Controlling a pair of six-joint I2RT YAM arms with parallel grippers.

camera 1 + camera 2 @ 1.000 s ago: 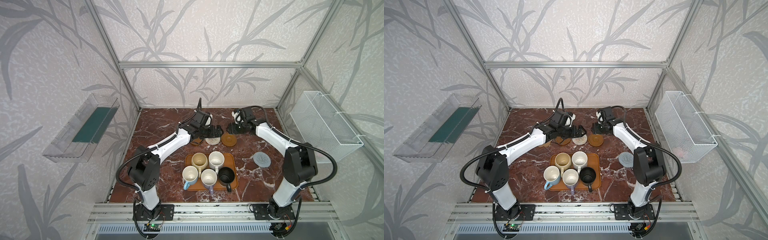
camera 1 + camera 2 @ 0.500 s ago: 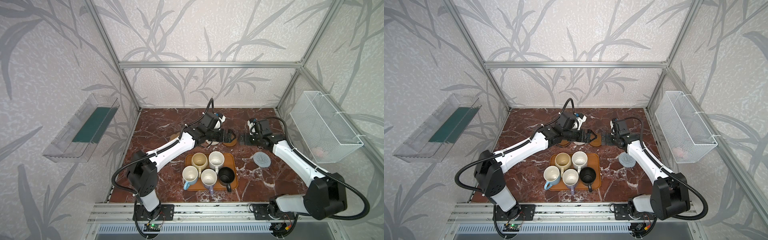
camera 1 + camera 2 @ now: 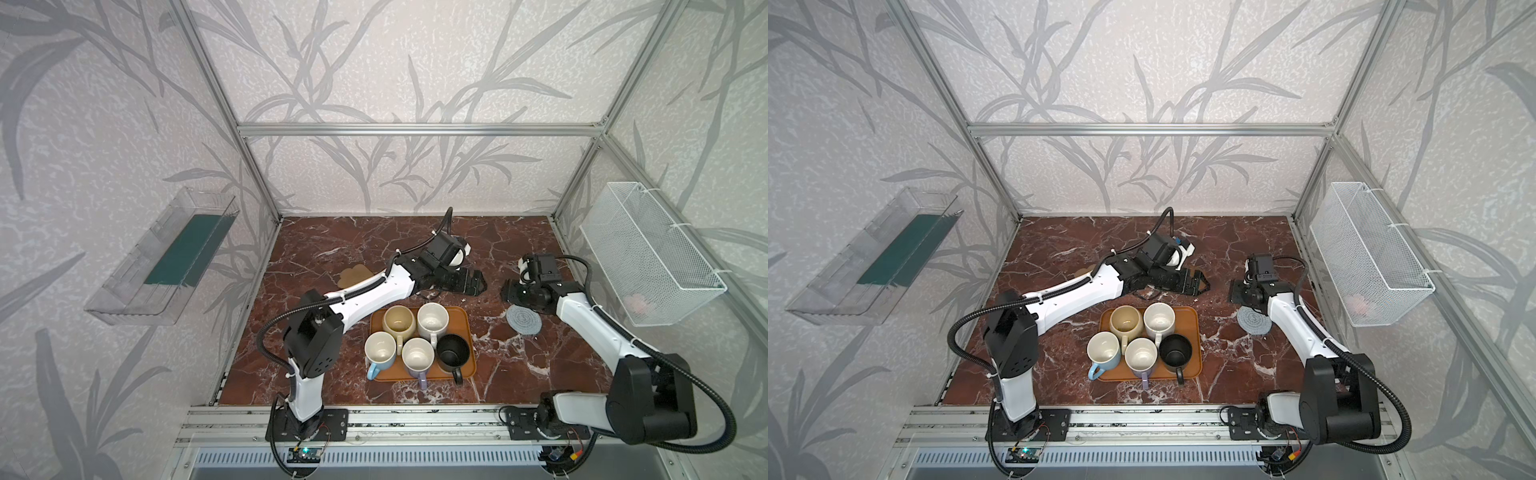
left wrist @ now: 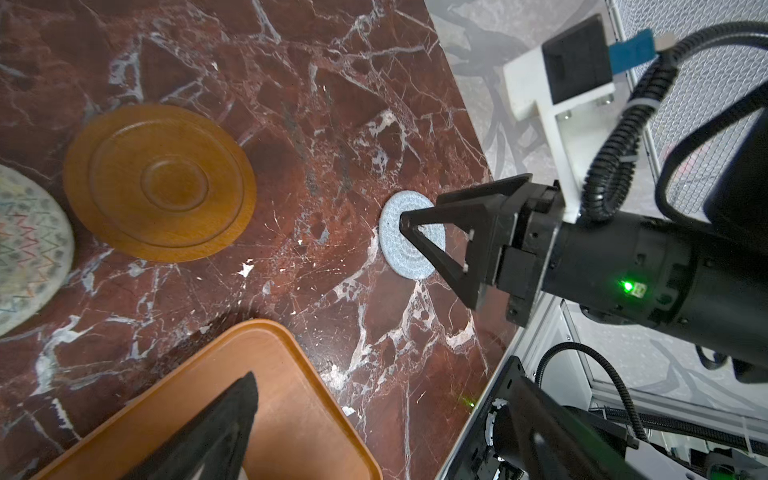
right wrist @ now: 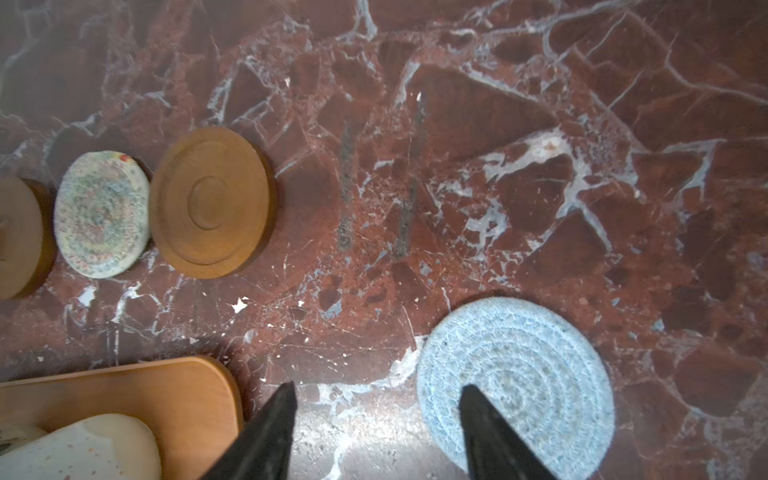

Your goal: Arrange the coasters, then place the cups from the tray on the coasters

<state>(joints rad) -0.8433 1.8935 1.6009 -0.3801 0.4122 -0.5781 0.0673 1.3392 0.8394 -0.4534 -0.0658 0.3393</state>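
We see white arm links (image 3: 374, 293), black joints (image 3: 316, 336), ribbed black cables (image 4: 604, 166), triangular black fingers (image 4: 494, 216), perhaps a green light (image 4: 627, 286).

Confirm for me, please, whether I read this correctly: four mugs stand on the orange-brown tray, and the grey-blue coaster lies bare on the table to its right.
Not quite: five mugs stand on the tray, not four, as both top views show. The grey-blue coaster does lie bare on the table to its right.
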